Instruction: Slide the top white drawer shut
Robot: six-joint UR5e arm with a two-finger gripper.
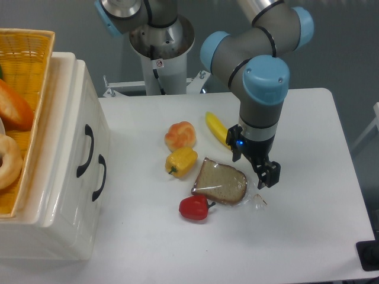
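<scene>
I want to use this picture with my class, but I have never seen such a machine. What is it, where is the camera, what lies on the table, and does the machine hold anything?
This is a robot arm with jointed grey and blue segments, ending in a two-finger gripper. One fixed camera looks down at the white table from the front.

On the table lie a banana, a peach-like fruit, a yellow pepper, a red pepper and a wrapped bread slice.

At the left stands a white cabinet with two black-handled drawers; both drawers are shut. A basket of food sits on top.

The gripper hangs near the bread, open, holding nothing.
</scene>
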